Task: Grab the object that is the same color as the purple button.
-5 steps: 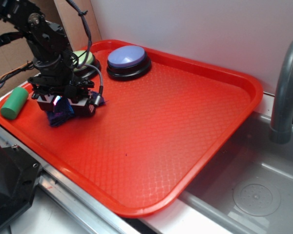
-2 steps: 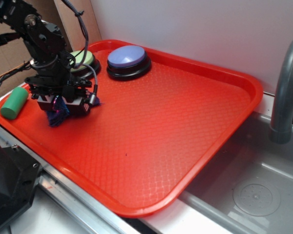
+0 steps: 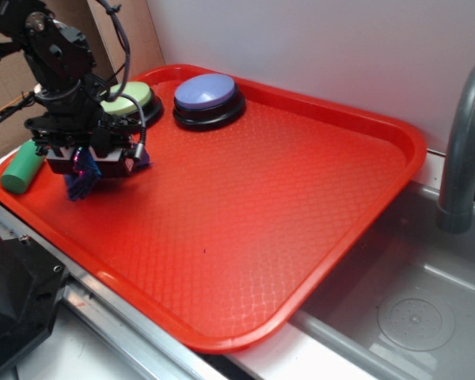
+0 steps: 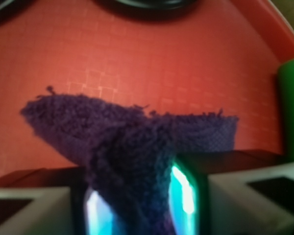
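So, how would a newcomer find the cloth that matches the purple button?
Look at the red tray, at its corner near the green cylinder. The gripper there pinches a dark purple knitted cloth; it is the only soft, woven thing.

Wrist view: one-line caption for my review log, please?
End effector shut on a bunched purple knitted cloth above the red tray, green cylinder at right.

Buttons [image 3: 208, 100] behind rag [image 3: 81, 184] on tray [image 3: 301, 206]
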Controlling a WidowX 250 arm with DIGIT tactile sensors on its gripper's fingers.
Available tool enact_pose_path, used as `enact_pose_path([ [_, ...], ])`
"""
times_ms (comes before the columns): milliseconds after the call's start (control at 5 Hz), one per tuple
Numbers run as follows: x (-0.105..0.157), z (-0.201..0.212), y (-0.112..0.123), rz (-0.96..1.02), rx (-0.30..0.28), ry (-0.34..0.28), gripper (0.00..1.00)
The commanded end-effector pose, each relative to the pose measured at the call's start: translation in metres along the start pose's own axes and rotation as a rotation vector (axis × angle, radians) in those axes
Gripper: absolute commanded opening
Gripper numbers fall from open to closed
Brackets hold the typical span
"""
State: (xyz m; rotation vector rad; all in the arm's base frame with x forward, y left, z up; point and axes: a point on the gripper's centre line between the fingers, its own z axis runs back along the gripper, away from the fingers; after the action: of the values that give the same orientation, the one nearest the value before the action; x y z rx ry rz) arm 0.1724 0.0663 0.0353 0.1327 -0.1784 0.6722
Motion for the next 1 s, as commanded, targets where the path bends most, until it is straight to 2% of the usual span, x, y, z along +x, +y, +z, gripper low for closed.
enact_pose_path([
  [0,0.01,0.037,-0.015,-0.02,-0.044,-0.038,0.0],
  [200,0.007,0.062,-0.033,-0.086,-0.075,0.044,0.0],
  [400,-0.004,0.084,-0.051,-0.201,-0.139,0.077,0.0],
  [800,-0.035,0.129,-0.081,-0.416,-0.207,0.092,0.0],
])
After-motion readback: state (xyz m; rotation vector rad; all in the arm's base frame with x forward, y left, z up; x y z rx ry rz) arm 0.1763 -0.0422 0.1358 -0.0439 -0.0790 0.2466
